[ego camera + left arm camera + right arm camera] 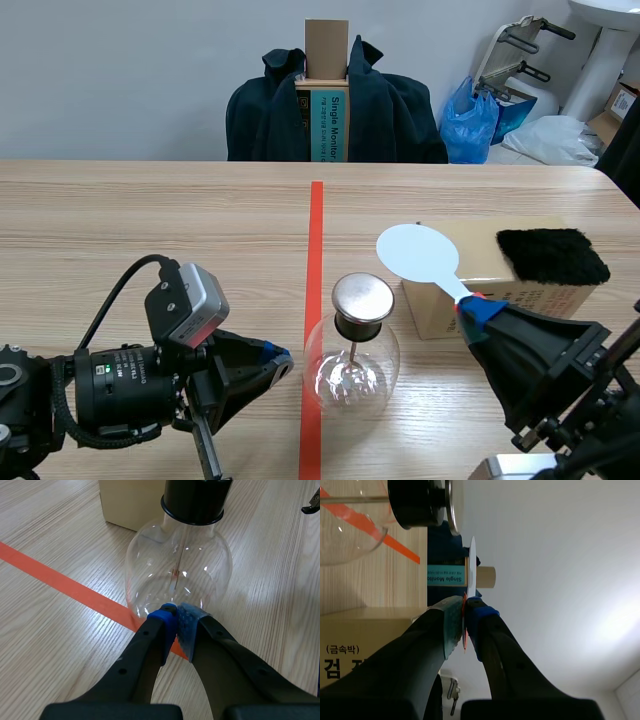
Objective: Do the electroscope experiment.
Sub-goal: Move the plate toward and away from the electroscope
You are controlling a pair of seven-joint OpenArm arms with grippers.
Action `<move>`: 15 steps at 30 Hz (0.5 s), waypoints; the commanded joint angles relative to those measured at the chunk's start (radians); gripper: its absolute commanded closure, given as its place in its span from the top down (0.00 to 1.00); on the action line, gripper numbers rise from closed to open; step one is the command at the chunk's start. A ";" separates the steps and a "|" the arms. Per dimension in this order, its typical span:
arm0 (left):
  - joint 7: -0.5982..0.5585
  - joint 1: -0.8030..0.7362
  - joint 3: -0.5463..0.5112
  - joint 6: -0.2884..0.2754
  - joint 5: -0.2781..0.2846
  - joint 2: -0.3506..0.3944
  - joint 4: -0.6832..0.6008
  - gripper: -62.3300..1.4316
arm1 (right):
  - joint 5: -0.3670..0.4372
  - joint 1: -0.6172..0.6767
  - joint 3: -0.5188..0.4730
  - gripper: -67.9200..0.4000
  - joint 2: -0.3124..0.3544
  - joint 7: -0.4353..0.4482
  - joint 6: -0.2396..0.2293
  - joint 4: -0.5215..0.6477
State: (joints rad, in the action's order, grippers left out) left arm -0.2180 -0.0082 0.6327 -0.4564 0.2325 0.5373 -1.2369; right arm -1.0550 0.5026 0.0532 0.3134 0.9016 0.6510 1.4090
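Holding the white paddle (417, 253) by its handle, the right claw (470, 312) sits just right of the electroscope (355, 350) on the tabletop (150, 220); the left claw (280, 357), closed empty, is just short of its glass. Next, likely: disc to cap (362, 297).

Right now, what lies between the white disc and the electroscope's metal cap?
Nothing. In the scene view the white disc and metal cap stand apart, only bare table showing between them.

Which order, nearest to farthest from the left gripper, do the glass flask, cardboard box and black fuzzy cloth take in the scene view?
1. The glass flask: right at the tips of the left gripper.
2. The cardboard box: beyond the flask, toward the right arm's side.
3. The black fuzzy cloth: on top of the box, at its far right end.
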 commanded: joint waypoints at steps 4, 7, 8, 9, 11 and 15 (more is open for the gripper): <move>-0.018 -0.003 -0.005 -0.002 0.009 -0.008 -0.018 0.06 | 0.010 -0.004 -0.008 0.02 0.016 0.066 0.014 0.035; -0.018 -0.003 -0.005 -0.002 0.009 -0.008 -0.018 0.06 | 0.010 -0.004 -0.008 0.02 0.016 0.111 0.014 0.043; -0.018 -0.003 -0.005 -0.002 0.009 -0.008 -0.018 0.06 | 0.010 -0.004 -0.008 0.02 0.016 0.126 0.014 0.043; -0.018 -0.003 -0.005 -0.002 0.009 -0.008 -0.018 0.06 | 0.010 -0.004 -0.008 0.02 0.016 0.140 0.014 0.043; -0.018 -0.003 -0.005 -0.002 0.009 -0.008 -0.018 0.06 | 0.010 -0.004 -0.008 0.02 0.016 0.164 0.013 0.043; -0.018 -0.003 -0.005 -0.002 0.009 -0.008 -0.018 0.06 | 0.006 -0.004 -0.008 0.02 0.016 0.198 0.013 0.043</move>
State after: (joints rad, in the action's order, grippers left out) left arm -0.2180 -0.0082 0.6327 -0.4564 0.2325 0.5373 -1.2369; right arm -1.0592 0.5022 0.0536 0.3134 1.0966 0.6579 1.4315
